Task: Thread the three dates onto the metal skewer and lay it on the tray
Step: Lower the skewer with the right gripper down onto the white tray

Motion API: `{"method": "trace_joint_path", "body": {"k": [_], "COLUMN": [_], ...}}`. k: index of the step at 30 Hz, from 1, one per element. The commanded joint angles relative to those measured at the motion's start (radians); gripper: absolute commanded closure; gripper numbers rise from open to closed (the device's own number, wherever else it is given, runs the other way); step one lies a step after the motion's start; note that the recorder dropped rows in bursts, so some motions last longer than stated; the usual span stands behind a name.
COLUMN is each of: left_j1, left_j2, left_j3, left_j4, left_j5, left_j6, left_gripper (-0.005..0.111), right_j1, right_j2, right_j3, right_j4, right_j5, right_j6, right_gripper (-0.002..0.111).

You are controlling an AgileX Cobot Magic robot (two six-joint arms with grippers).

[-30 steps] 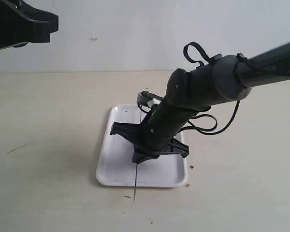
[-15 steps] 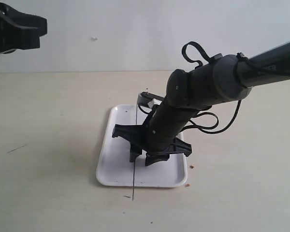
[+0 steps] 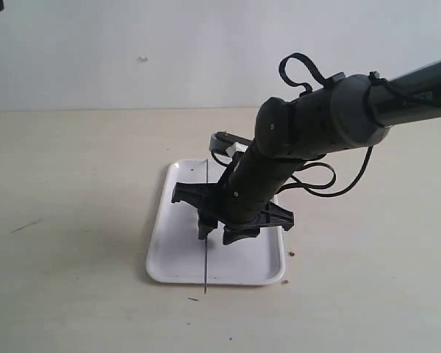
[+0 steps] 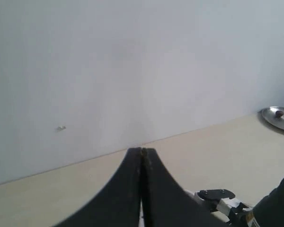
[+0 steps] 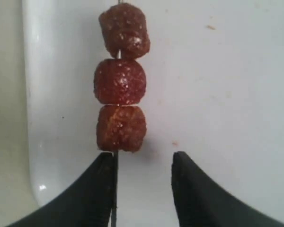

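Right wrist view, three dates [image 5: 120,78] on metal skewer [image 5: 115,182], lying on tray [image 5: 227,94], right gripper [image 5: 143,163] released, left gripper [image 4: 142,152] clenched.

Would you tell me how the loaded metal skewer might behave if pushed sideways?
The metal skewer is thin and straight, so it is likely stiff and light. The three dates threaded on it look wrinkled and may resist rolling. One end overhangs the tray rim, so a push there might pivot it.
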Motion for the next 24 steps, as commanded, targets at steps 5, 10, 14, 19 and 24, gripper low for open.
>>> {"method": "trace_joint_path", "body": {"k": [5, 10, 14, 19, 24], "left_j1": [0.003, 0.003, 0.003, 0.003, 0.003], "left_j2": [-0.049, -0.049, -0.049, -0.049, -0.049], "left_j3": [0.008, 0.008, 0.008, 0.008, 0.008], "left_j4": [-0.01, -0.01, -0.01, -0.01, -0.01], "left_j5": [-0.013, -0.006, -0.002, -0.002, -0.002], "left_j6": [0.004, 0.004, 0.004, 0.004, 0.004], "left_gripper": [0.107, 0.107, 0.107, 0.107, 0.107], "right_j1": [0.002, 0.002, 0.002, 0.002, 0.002], "right_j2": [-0.009, -0.009, -0.009, -0.009, -0.009], "right_j3": [-0.004, -0.004, -0.004, -0.004, -0.004], "right_j4": [-0.009, -0.028, -0.056, -0.058, -0.077], "right_j5": [0.005, 0.009, 0.001, -0.009, -0.017], "right_j6": [0.005, 0.003, 0.005, 0.003, 0.003], "right_gripper": [0.044, 0.041, 0.055, 0.061, 0.039]}}
